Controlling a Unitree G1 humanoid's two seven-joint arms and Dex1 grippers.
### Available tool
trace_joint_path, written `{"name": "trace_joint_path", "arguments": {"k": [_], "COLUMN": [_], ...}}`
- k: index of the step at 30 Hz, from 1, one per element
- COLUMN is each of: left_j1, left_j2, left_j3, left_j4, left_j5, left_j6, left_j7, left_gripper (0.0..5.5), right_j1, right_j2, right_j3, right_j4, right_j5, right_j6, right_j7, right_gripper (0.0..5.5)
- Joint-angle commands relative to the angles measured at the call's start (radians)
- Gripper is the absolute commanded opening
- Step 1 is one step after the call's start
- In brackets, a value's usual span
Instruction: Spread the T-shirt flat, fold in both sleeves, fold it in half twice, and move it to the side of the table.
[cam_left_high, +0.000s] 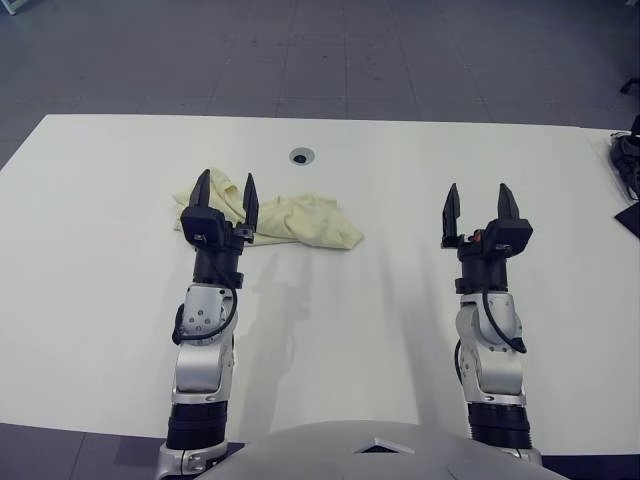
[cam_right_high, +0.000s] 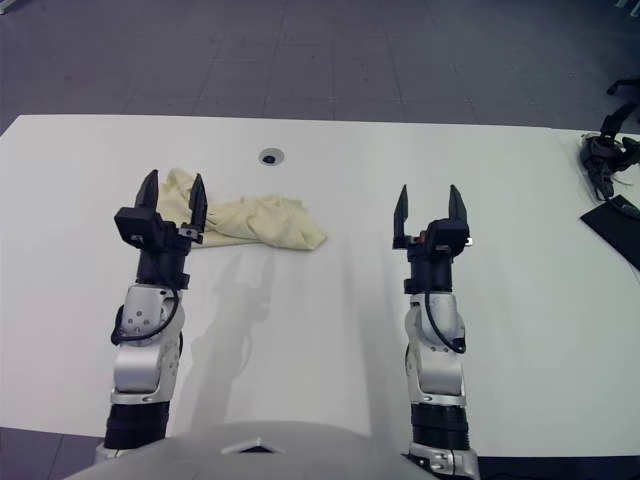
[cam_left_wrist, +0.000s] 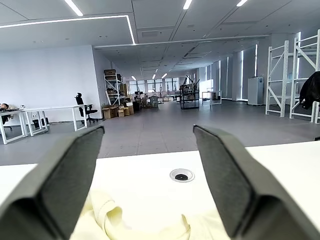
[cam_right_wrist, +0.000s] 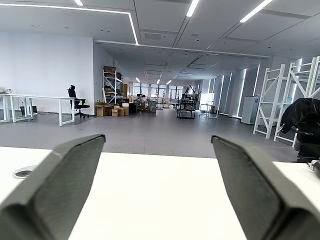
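Note:
A pale yellow T-shirt (cam_left_high: 300, 220) lies crumpled in a heap on the white table (cam_left_high: 330, 320), left of centre. My left gripper (cam_left_high: 227, 192) hovers open just at the heap's left end, its fingertips over the cloth, nothing between them. In the left wrist view the shirt (cam_left_wrist: 145, 225) bunches low between the two dark fingers (cam_left_wrist: 55, 185). My right gripper (cam_left_high: 479, 200) stands open over bare table well to the right of the shirt, holding nothing; its fingers (cam_right_wrist: 260, 190) frame only tabletop.
A round cable grommet (cam_left_high: 301, 155) sits in the table just beyond the shirt. Black cables and a dark flat object (cam_right_high: 612, 180) lie at the far right edge. Bare tabletop stretches in front of and to the right of the shirt.

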Motion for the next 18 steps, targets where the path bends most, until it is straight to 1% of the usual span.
{"name": "trace_joint_path", "arguments": {"k": [1, 6, 8, 18], "left_j1": [0.007, 0.02, 0.016, -0.001], "left_j2": [0.0, 0.0, 0.002, 0.005], "left_j3": [0.009, 0.002, 0.006, -0.008], "left_j4": [0.009, -0.002, 0.009, 0.034], "left_j5": [0.002, 0.01, 0.007, 0.013], "left_j6": [0.006, 0.01, 0.008, 0.01], "left_j7": [0.006, 0.004, 0.003, -0.01], "left_gripper": [4.17, 5.01, 5.35, 5.39], "right_j1": [0.009, 0.015, 0.017, 0.02], "right_j2": [0.002, 0.004, 0.006, 0.011], "right_j3": [-0.006, -0.002, -0.002, -0.004], "right_j4": [-0.006, -0.018, -0.015, -0.012], "right_j5": [0.0, -0.001, -0.003, -0.017], "right_j6": [0.017, 0.017, 0.015, 0.011], "right_j7": [-0.003, -0.004, -0.007, -0.025], "right_gripper": [4.63, 5.4, 5.4, 5.4]}}
